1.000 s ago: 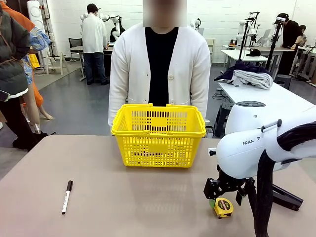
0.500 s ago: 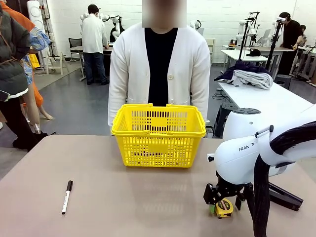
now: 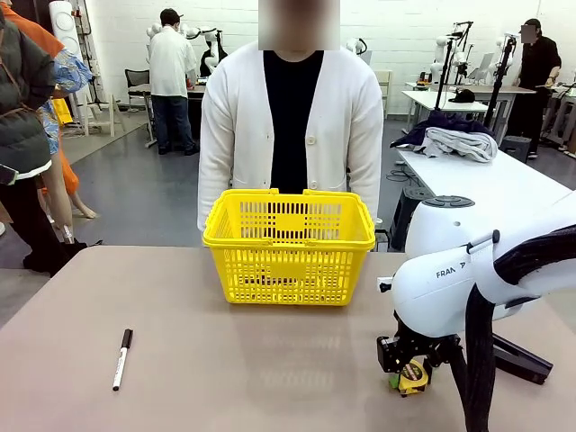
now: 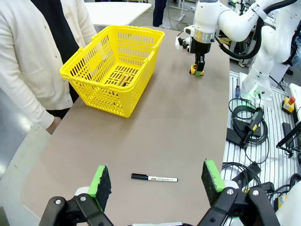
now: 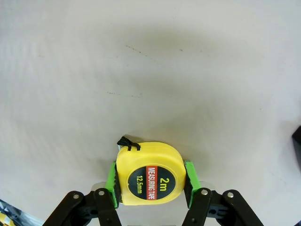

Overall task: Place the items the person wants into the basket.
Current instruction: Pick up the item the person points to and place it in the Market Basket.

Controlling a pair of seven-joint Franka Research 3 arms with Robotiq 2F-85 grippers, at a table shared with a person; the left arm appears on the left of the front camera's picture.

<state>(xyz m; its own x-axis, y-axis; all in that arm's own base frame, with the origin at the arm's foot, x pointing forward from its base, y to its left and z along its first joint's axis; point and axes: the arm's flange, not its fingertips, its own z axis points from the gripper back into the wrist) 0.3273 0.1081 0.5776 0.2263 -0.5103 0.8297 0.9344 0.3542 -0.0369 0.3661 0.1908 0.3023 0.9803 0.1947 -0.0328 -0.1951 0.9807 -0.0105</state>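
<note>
Now the right hand (image 5: 150, 195) is closed on the tape measure (image 5: 150, 175), green pads pressed against its two narrow sides, printed face toward the wrist camera. In the front view the tape measure (image 3: 412, 376) sits low at the bench (image 3: 270, 360) surface, near the robot's right edge; whether it has lifted clear I cannot tell.

Handling, as judged: small hard plastic case, compact and stiff, probably light but dense for its size. Smooth curved shell, so it could slip or pivot between the pads if swung fast. Grip across the flat-ish sides looks sound; the small black tab at the top corner stays clear of the pads.

Left hand (image 4: 157, 181) stands wide open, holding nothing, above a white marker (image 4: 154, 178) lying flat on the bench.

Room: the basket (image 3: 289, 247) stands well apart, toward the far side in front of the person (image 3: 290, 126), open top unobstructed, handles folded down onto the rim. Bare bench between hand and basket. The rim is tall relative to the tape measure, so a lift is needed before crossing over. The basket looks empty.
</note>
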